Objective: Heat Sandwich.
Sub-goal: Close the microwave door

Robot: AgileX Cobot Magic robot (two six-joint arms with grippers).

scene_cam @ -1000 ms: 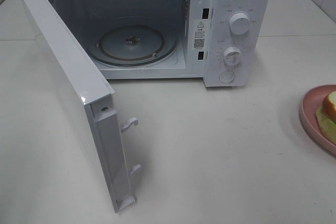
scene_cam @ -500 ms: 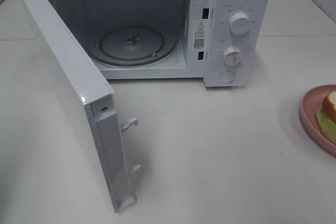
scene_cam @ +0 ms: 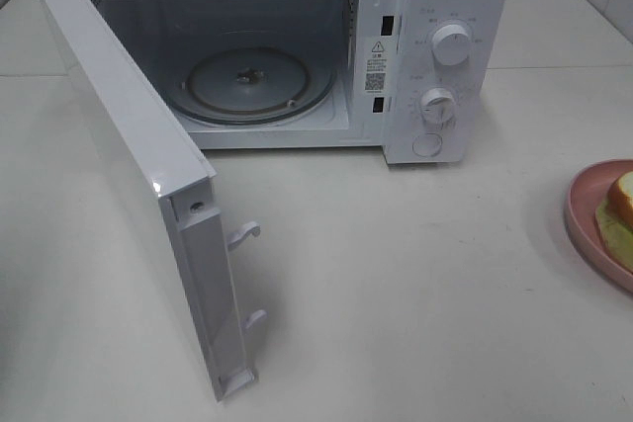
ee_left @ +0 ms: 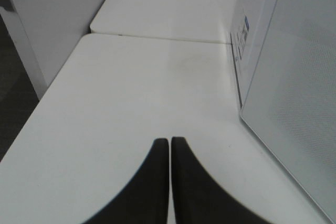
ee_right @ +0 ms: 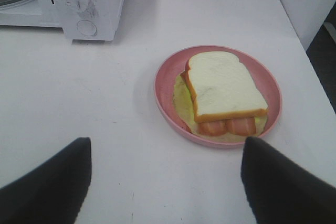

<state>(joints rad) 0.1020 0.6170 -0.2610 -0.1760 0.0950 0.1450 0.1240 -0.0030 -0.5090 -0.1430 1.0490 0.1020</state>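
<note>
Nothing shifted on the counter since a second back; left gripper now pinched tight on nothing beside the microwave door. Right gripper spread wide, hovering short of the sandwich on its pink plate, well apart from the microwave. Risks: squashing soft bread, dragging the plate, shedding filling, clipping the open door.
</note>
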